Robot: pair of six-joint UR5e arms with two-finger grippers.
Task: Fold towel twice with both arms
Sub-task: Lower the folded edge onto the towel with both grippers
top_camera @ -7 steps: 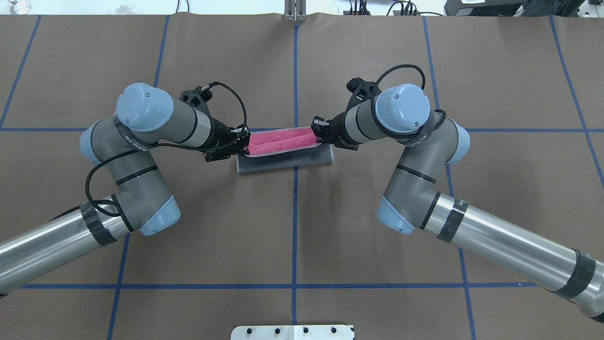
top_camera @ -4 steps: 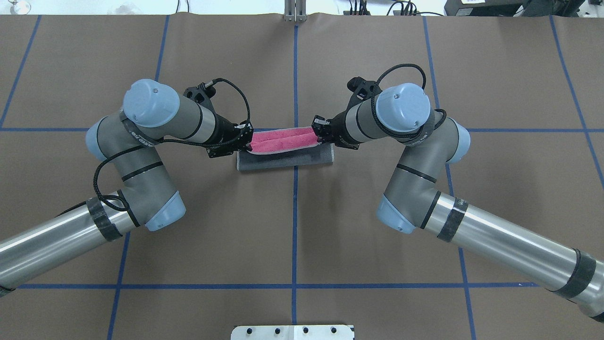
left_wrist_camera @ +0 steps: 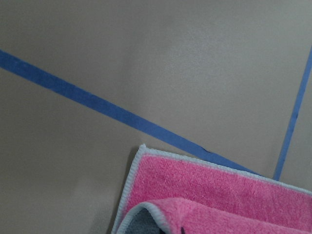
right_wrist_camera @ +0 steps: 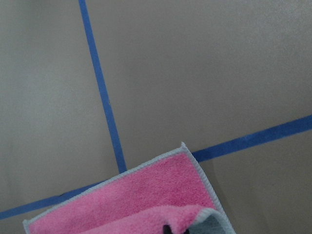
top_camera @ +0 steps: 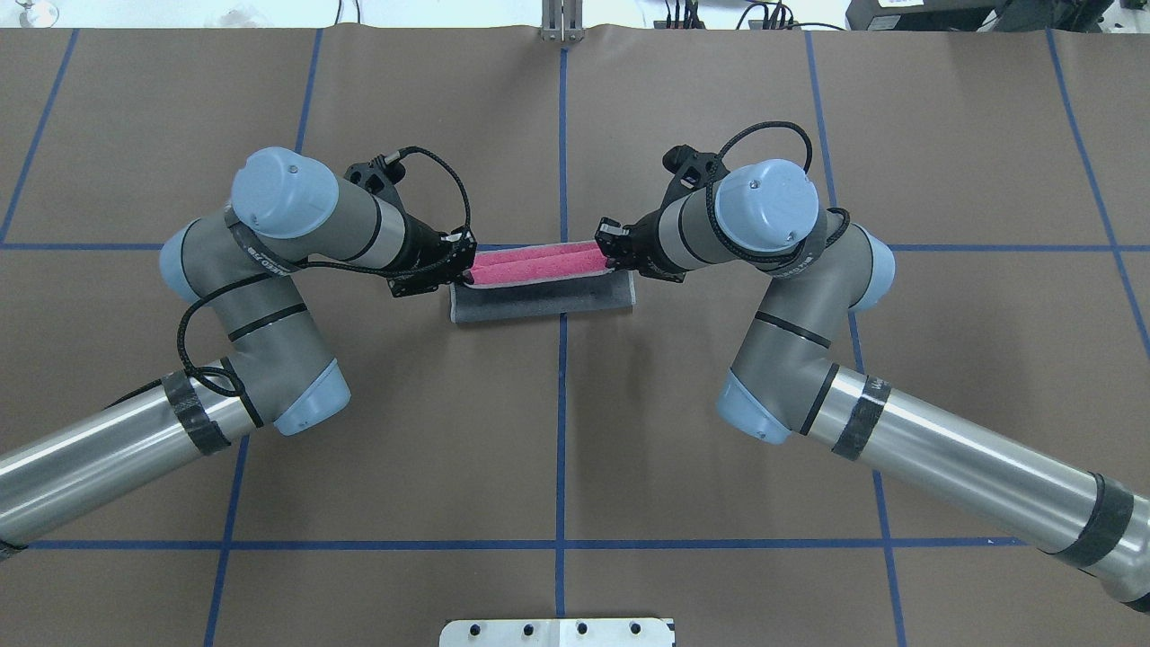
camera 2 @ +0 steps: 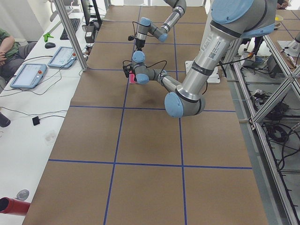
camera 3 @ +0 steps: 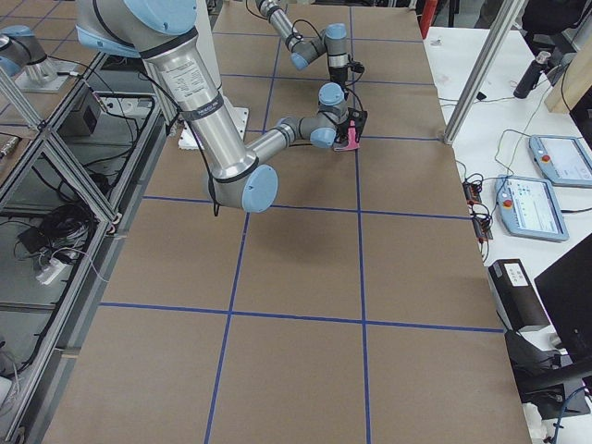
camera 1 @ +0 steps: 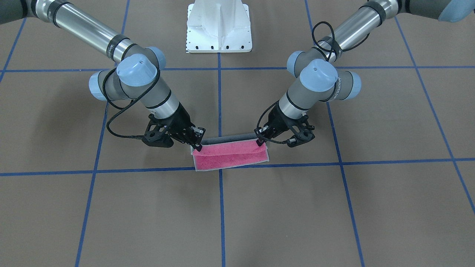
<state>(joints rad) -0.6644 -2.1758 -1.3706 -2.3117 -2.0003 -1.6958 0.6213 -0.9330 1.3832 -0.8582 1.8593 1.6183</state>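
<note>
The towel (top_camera: pixel 539 304) lies at the table's middle, a long strip, dark grey on the side near the robot and pink (top_camera: pixel 537 264) on the far side. From the front view the pink face (camera 1: pixel 230 156) lies flat, with a grey fold behind it. My left gripper (top_camera: pixel 464 271) is shut on the towel's left end. My right gripper (top_camera: pixel 606 255) is shut on the right end. Both hold the raised hem just above the pink layer. Each wrist view shows a pink corner (left_wrist_camera: pixel 204 185) (right_wrist_camera: pixel 146 195) on the table with the lifted hem curling over it.
Blue tape lines (top_camera: pixel 561 431) cross the brown table cover. The white pedestal base (camera 1: pixel 219 26) stands at the robot's side. A side bench with tablets (camera 2: pixel 28 75) runs along the far edge, and a person's arm (camera 2: pixel 5 44) rests there.
My left gripper has carried its end of the towel away from the robot, so the pink strip looks narrower and the grey part wider. The right gripper has hardly moved.
</note>
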